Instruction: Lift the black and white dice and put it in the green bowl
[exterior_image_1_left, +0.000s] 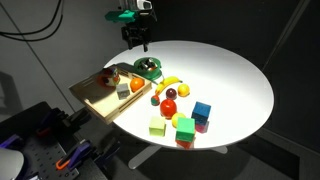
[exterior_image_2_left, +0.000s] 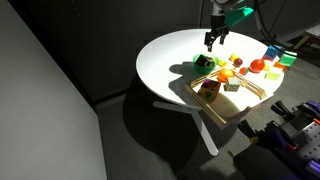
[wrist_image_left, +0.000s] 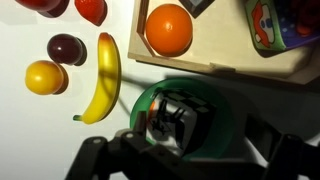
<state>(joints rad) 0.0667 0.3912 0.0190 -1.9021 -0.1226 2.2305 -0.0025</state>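
- At the left edge of the counter (exterior_image_1_left: 235, 70) in an exterior view I see the flat wooden tray (exterior_image_1_left: 92, 97), one corner hanging over the rim, with an orange (exterior_image_1_left: 137, 88) in its right corner.
- Just right of the tray, toward the far side, stands the green bowl (exterior_image_1_left: 157, 66). My claw (exterior_image_1_left: 138, 44) hangs straight above it, apart from it.
- Through the wrist view, left of the bowl, a yellow fruit (wrist_image_left: 40, 77) and a dark plum (wrist_image_left: 66, 48) touch each other on the white top. The banana (wrist_image_left: 106, 78) lies just right of them, both ends well clear of the bowl's left rim.
- The black and white dice (wrist_image_left: 172, 118) lies inside the green bowl, a little left of its middle, resting tilted on the bowl's floor.
- The dice sits directly under the claw. In the wrist view it shows in the gap between the two fingers (wrist_image_left: 100, 158), and neither one touches it.
- The claw is spread wide and grips nothing; the dice is narrower than the gap.
- Right of the bowl in the wrist view, the tray's far corner holds a printed cube, cut off by the picture's edge, so I cannot read it.
- Further right and nearer in the exterior view, well apart from the bowl, stand the green cube (exterior_image_1_left: 158, 127), the yellow cube (exterior_image_1_left: 184, 127) and the blue cube (exterior_image_1_left: 202, 110), with a red fruit (exterior_image_1_left: 168, 104) between them and the banana.
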